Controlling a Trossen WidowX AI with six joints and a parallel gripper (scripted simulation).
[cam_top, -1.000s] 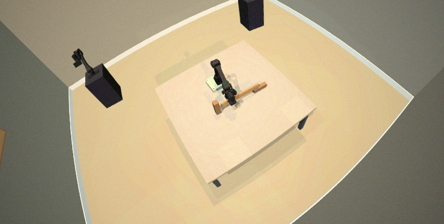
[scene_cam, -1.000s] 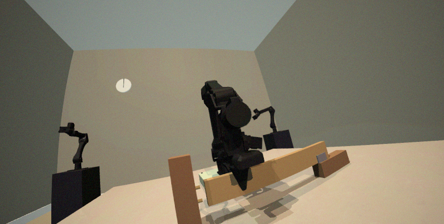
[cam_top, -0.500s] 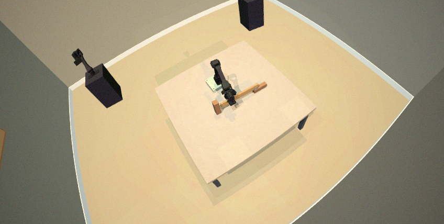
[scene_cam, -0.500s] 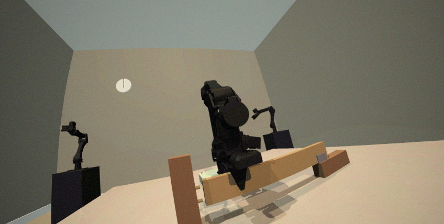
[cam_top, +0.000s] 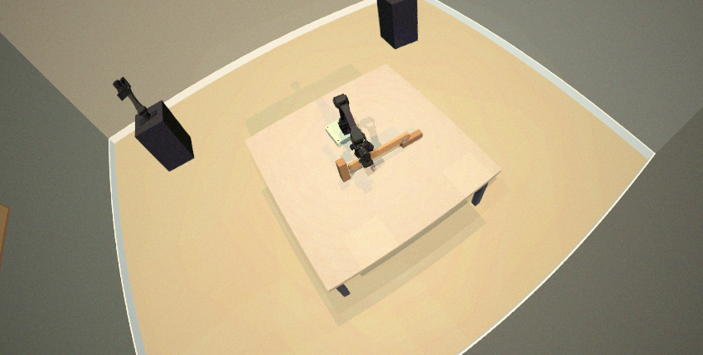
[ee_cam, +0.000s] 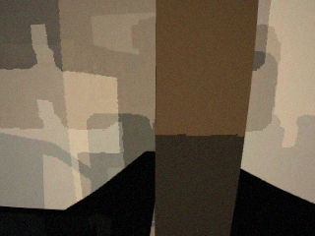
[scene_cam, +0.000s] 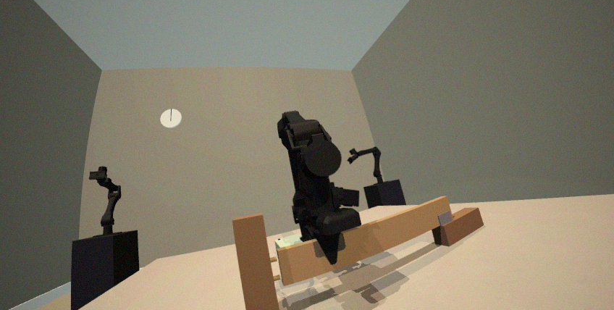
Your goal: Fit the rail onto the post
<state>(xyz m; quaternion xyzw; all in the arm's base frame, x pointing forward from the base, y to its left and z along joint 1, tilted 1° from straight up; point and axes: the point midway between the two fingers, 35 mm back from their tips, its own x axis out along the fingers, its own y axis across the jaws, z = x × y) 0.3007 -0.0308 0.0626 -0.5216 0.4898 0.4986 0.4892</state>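
Note:
The wooden rail (cam_top: 390,146) (scene_cam: 389,231) (ee_cam: 207,69) is raised off the table at its near end. Its far end sits in the grey bracket (scene_cam: 444,218) on the low footboard block (cam_top: 415,138) (scene_cam: 464,226). My gripper (cam_top: 367,165) (scene_cam: 331,248) (ee_cam: 176,161) is shut on the rail close to its near end, a finger on each side. The short post (cam_top: 342,169) (scene_cam: 254,259) stands just beyond that end, with a small gap between them. The upper peg (scene_cam: 273,259) and lower peg (scene_cam: 276,277) show in the gap. Whether their tips are inside the holes is not clear.
The pale green base plate (cam_top: 335,133) (scene_cam: 284,241) of my arm is on the table (cam_top: 395,203) (scene_cam: 538,255) behind the rail. Two other arms stand on dark pedestals (cam_top: 170,139) (cam_top: 397,21) beyond the table.

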